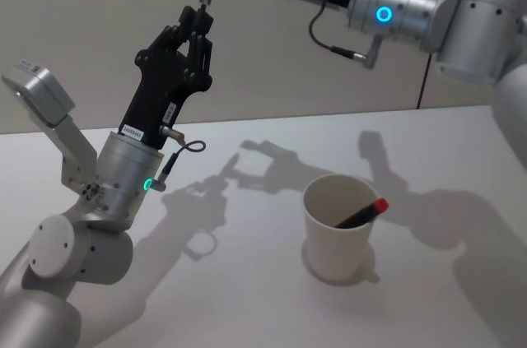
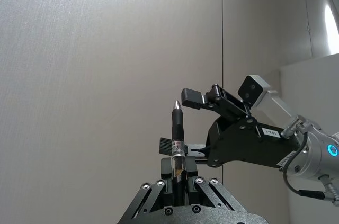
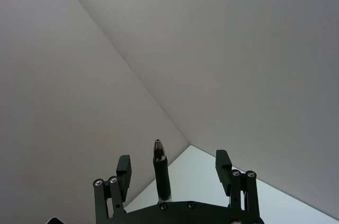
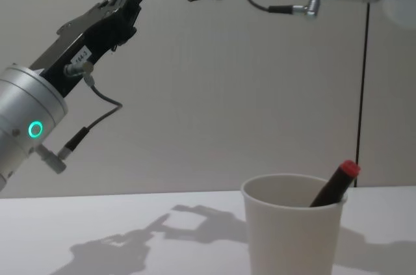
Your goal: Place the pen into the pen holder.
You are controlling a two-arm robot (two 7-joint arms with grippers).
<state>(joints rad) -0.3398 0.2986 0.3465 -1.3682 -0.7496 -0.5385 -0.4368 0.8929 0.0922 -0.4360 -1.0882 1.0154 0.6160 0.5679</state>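
— Where's the pen (image 2: 177,128)?
— Clamped tip-up in the left hand (image 1: 198,20), high above the worktop (image 1: 247,299). The right hand (image 3: 172,161) spreads wide either side of its tip.
— The pen holder (image 1: 338,241)?
— Standing on the worktop, a red-capped pen (image 1: 366,212) leaning inside.

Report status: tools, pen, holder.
Left tool shut on pen, raised high. Right tool open at pen's tip. Pen holder on table, red-capped pen already inside.

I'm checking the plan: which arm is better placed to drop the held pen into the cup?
Probably the right: the cup stands on the robot's right, and the right gripper is open around the tip of the pen that the left gripper clamps, high up.
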